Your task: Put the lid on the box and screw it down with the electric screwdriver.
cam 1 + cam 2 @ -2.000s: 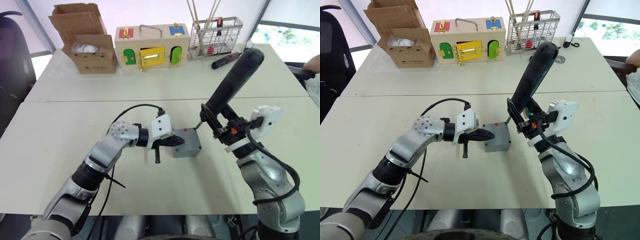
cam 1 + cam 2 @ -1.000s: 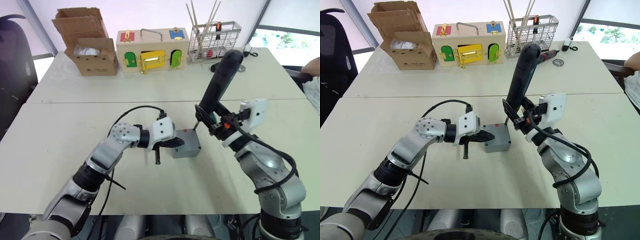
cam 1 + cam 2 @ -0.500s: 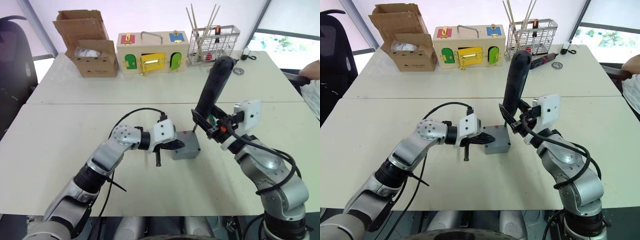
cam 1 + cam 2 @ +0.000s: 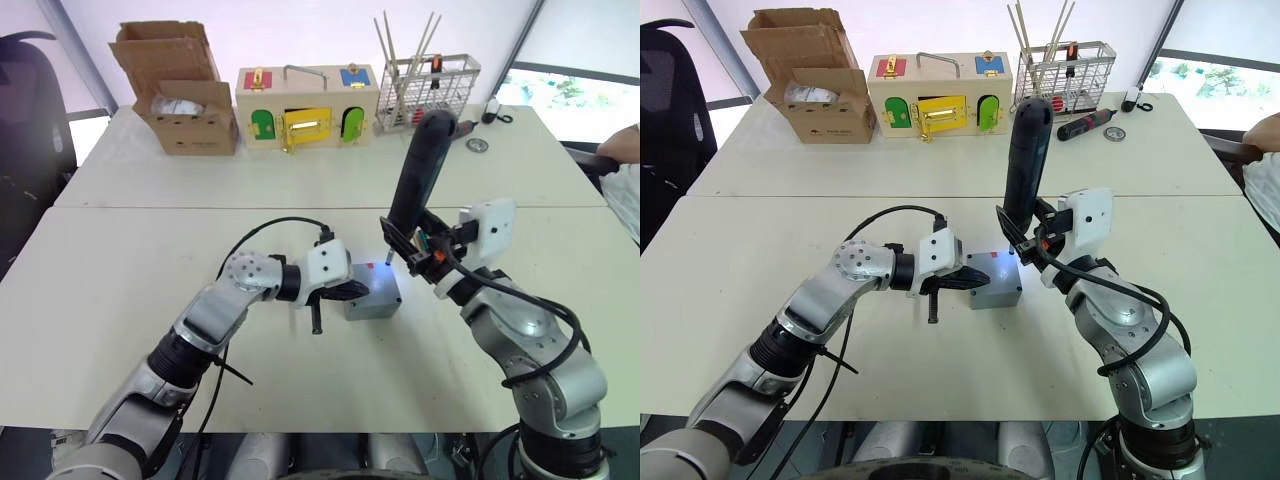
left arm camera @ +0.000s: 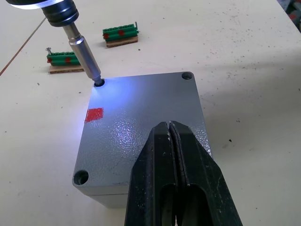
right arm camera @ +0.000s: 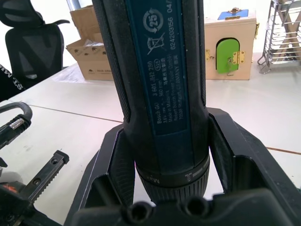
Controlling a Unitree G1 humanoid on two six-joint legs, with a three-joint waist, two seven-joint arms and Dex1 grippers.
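Note:
The grey box (image 4: 376, 302) stands mid-table with the lid (image 5: 141, 106) seated on top; a red mark shows on the lid. My left gripper (image 5: 170, 125) is shut with nothing in it, and its tips rest on the lid's near side. My right gripper (image 4: 1026, 243) is shut on the electric screwdriver (image 4: 1026, 150), a dark blue-black cylinder held nearly upright. Its metal bit (image 5: 84, 54) sits in a corner screw hole of the lid, and its light throws a bluish glow over that corner.
Along the far table stand a brown cardboard box (image 4: 180, 90), a wooden box with coloured doors (image 4: 305, 105), a wire rack (image 4: 428, 80) and a red-and-black screwdriver (image 4: 1085, 124). Two green terminal blocks (image 5: 120, 36) lie just past the box. A person's arm (image 4: 622, 148) shows at the right edge.
The screwdriver has swung more upright and its bit has come down into the lid's corner hole; its light now shines on the lid. My left gripper has held still on the lid.

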